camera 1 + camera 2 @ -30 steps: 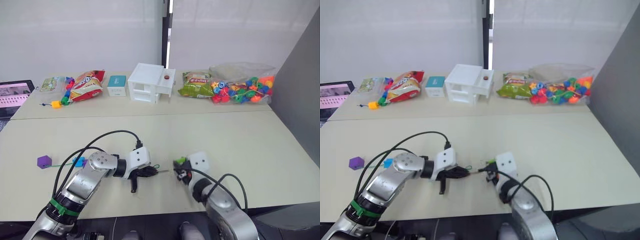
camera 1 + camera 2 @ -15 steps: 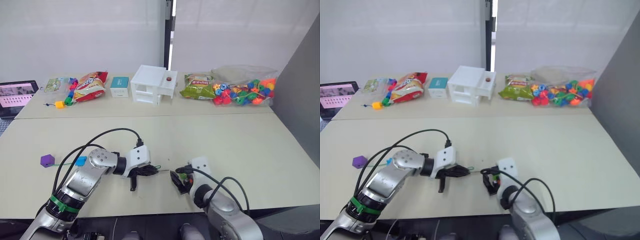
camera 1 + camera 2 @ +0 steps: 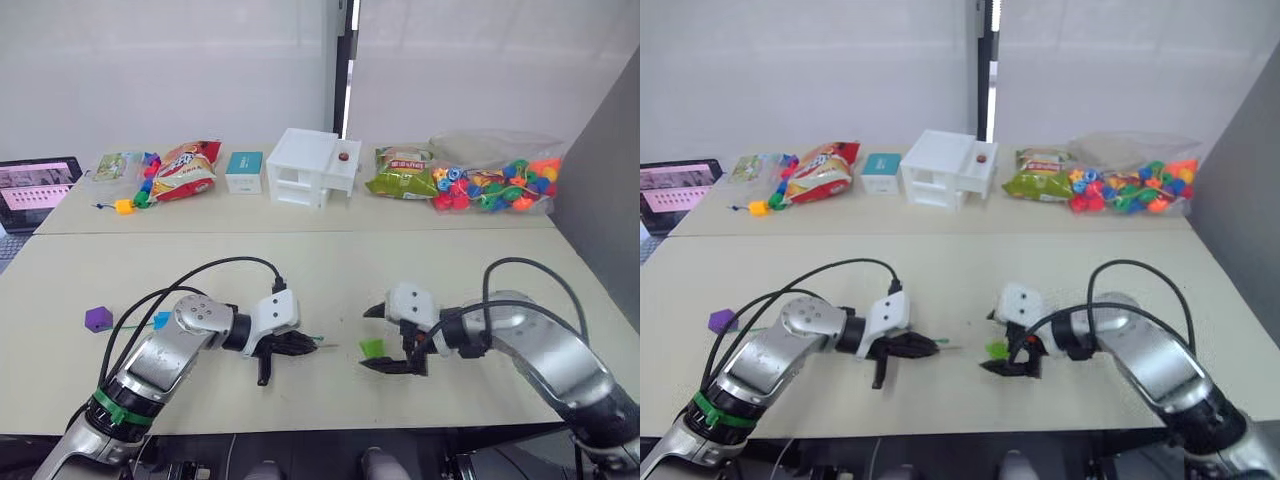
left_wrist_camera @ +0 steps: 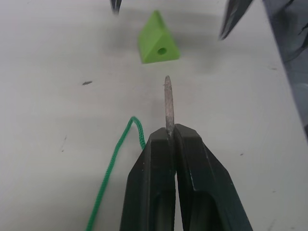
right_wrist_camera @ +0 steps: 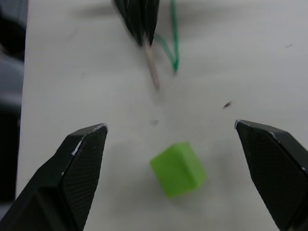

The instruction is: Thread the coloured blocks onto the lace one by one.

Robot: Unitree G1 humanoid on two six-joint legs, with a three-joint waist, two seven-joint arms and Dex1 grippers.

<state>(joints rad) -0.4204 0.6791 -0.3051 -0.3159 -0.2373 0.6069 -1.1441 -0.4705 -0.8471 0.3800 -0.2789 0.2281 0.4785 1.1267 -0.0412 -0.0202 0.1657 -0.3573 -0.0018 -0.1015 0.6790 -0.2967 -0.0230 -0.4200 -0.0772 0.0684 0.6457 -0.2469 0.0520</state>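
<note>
Light green block (image 4: 158, 44): lies loose on the surface (image 3: 300, 270), its hole turned toward the needle tip.
Lace (image 4: 115, 161): its stiff grey needle tip (image 4: 168, 103) is pinched by the left gripper (image 4: 171, 139), fingers pressed together, long axis aimed almost straight at the block's hole, just short of it.
Right gripper (image 3: 394, 338): spread wide, one finger on each side of the block, not touching it.
Purple block (image 3: 98, 319): well beyond the left gripper from the light green block.
Judgement: the right gripper is nearer; the block would need steadying before the tip is pushed in.
</note>
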